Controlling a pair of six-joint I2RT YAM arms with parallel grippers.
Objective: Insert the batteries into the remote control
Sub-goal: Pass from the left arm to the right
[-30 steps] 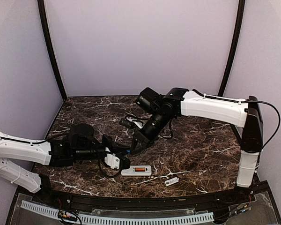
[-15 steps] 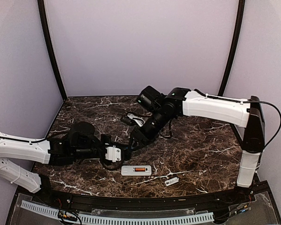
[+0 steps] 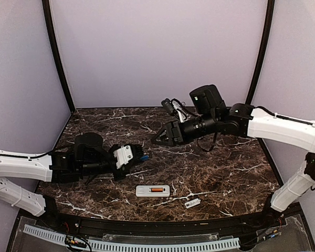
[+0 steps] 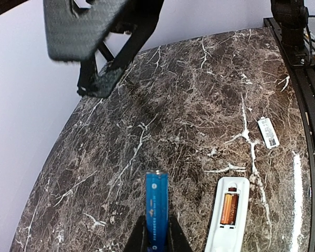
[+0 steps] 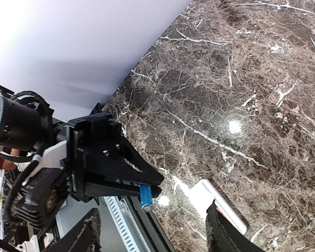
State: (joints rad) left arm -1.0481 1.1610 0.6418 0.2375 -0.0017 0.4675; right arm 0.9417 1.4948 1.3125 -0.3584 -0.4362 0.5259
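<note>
White-shelled arms (image 3: 21, 167) with black joints (image 3: 220, 123) and looping black cables (image 3: 199, 143)

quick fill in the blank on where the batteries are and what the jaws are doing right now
1. The blue battery is clamped in the jaws of the ___ arm.
2. The remote control has ___ battery in its bay, the orange battery.
3. The right gripper has its jaws ___, holding nothing.
Missing words: left, one, open.
</note>
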